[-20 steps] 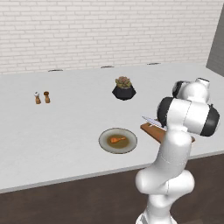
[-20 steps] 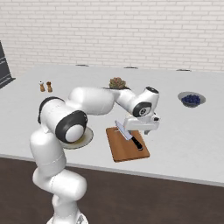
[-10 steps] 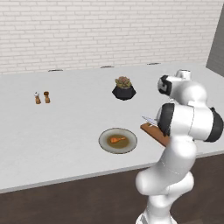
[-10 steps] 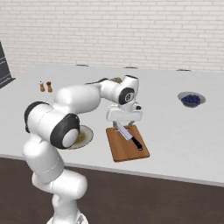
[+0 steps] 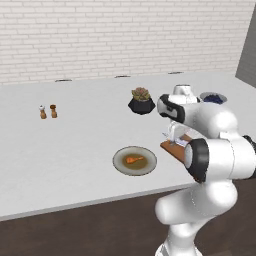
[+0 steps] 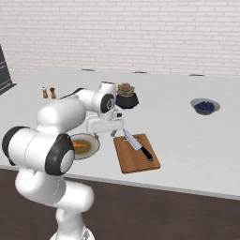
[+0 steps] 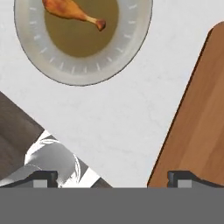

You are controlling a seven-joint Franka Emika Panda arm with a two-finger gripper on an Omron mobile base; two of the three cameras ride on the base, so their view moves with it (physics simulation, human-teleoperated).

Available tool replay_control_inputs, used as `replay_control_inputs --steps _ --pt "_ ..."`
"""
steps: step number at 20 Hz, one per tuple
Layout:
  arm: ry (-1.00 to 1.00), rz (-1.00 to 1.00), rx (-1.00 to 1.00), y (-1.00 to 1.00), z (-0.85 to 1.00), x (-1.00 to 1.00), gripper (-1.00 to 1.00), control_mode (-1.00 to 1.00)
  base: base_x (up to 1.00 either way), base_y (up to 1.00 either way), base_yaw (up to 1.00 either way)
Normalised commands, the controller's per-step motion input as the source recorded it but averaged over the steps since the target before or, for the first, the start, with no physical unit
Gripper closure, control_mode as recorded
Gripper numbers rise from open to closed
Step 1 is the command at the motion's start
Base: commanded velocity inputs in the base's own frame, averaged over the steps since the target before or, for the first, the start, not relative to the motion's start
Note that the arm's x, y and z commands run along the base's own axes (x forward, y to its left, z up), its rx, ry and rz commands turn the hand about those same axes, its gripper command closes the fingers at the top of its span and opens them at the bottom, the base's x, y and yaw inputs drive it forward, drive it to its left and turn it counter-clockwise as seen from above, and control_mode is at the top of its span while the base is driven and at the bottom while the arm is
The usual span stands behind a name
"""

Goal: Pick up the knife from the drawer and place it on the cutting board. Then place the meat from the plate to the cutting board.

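On the cutting board [image 6: 136, 154] lies the knife [image 6: 138, 145]; hand view shows empty jaws apart.

Knife [image 6: 138, 145] on cutting board [image 6: 136, 159], meat [image 6: 80, 145] on plate [image 6: 92, 148] beside it

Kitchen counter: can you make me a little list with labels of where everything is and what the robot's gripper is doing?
knife: lying on the cutting board, blade toward the back left, black handle toward the front right
cutting board: on the white counter, right of the plate
meat: on the plate, not picked up
plate: on the counter beside the board
gripper: open, empty, above the counter between plate and board
other things: potted succulent, bowl of blueberries, two shakers
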Motion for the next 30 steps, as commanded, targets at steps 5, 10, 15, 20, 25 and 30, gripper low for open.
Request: replay_control_inputs --steps 5,10,15,20,25,30 --pt "0.04 0.35 0.11 0.98 0.00 -0.13 -1.00 -1.00 0.00 0.00 0.00" --pt "0.00 0.34 0.06 0.93 0.00 -0.05 -1.00 -1.00 0.00 0.00 0.00" --pt "-0.04 0.22 0.01 0.89 0.00 -0.05 -1.00 -1.00 0.00 0.00 0.00" --pt "-0.02 0.07 -0.03 0.56 -0.02 0.00 -1.00 -1.00 0.00 0.00 0.00" --pt "-0.01 0.00 0.00 0.17 -0.18 0.00 -1.00 -1.00 0.00 0.00 0.00" --pt "-0.01 0.00 0.00 0.00 -0.19 0.06 -1.00 -1.00 0.00 0.00 0.00"
